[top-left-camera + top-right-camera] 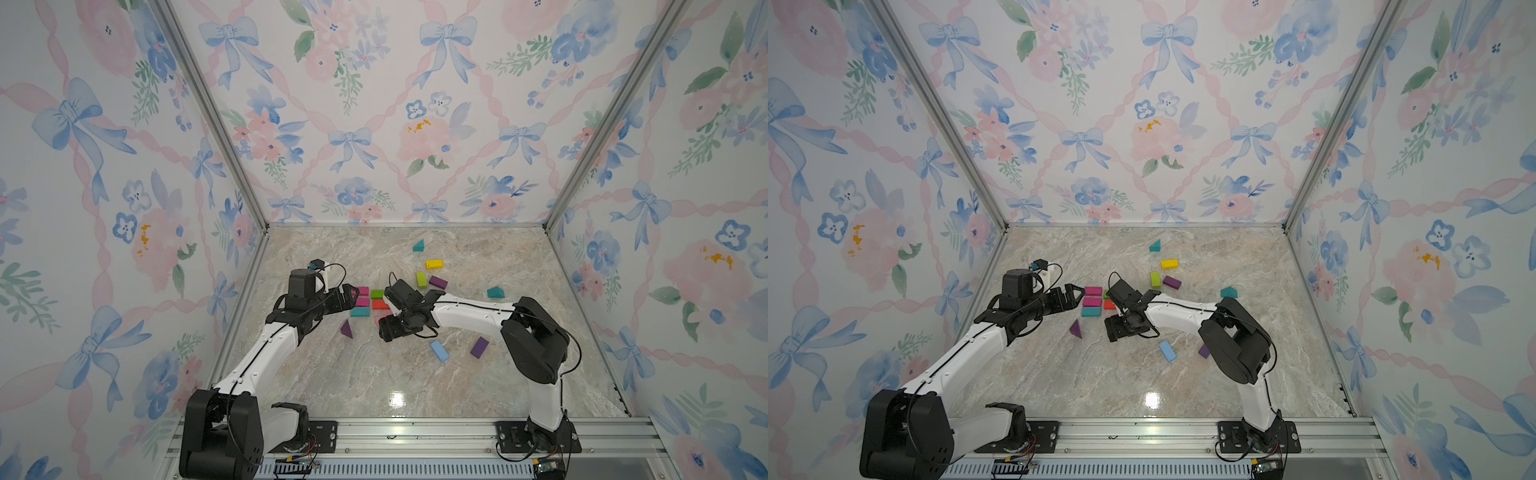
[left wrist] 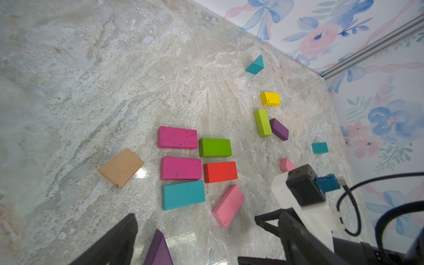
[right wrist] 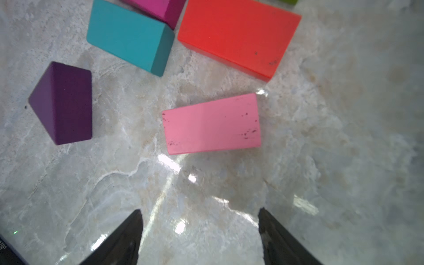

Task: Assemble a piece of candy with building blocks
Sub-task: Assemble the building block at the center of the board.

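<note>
The building blocks form a flat cluster: two magenta bricks (image 2: 177, 137) (image 2: 181, 168), a green one (image 2: 215, 147), a red one (image 2: 220, 172) and a teal one (image 2: 183, 194). A pink brick (image 3: 212, 124) lies loose and askew beside the red brick (image 3: 238, 36). My right gripper (image 3: 200, 210) hovers just short of the pink brick, open, with nothing between its fingers. My left gripper (image 1: 351, 293) stands open at the cluster's left edge, empty. A purple prism (image 1: 346, 329) stands in front of the cluster. A tan block (image 2: 121, 167) lies left of the magenta bricks.
Loose blocks lie further back and right: a teal prism (image 1: 418, 246), yellow (image 1: 434, 264), lime (image 1: 421, 279), purple (image 1: 438, 282) and teal (image 1: 495, 292). A blue brick (image 1: 439, 350) and a purple brick (image 1: 479, 347) lie near the right arm. Wallpapered walls enclose the marble table (image 1: 374, 386).
</note>
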`<state>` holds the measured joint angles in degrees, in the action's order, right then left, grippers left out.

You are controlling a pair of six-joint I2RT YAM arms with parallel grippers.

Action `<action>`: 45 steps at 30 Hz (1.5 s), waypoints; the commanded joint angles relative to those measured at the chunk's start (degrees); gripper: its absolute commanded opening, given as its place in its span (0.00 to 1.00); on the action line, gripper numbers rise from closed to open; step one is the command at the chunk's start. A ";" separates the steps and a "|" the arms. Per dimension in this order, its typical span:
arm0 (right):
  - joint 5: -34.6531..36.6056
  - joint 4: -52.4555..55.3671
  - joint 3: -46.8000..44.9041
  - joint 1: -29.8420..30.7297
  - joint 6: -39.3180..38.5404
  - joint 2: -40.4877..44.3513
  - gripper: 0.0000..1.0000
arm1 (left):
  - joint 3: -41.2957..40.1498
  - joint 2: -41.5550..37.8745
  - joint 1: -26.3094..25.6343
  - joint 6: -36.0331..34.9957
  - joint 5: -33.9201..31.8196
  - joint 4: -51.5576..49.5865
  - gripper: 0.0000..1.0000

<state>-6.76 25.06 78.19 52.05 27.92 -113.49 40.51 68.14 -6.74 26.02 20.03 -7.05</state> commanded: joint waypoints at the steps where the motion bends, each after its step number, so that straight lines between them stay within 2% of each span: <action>1: -2.44 -0.09 -0.93 1.37 0.54 0.72 0.80 | -0.61 -1.23 0.33 -0.40 1.05 0.83 0.98; 22: -7.53 -10.88 2.56 -0.79 3.32 -7.24 0.77 | 0.48 -0.25 0.59 0.96 0.14 0.80 0.98; 45: -7.14 -12.42 5.48 -2.83 2.29 -9.56 0.77 | 1.30 1.58 0.59 1.31 -0.42 0.81 0.98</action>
<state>-14.61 11.77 83.31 49.89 30.63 -121.14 40.73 69.54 -6.68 26.28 20.01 -6.83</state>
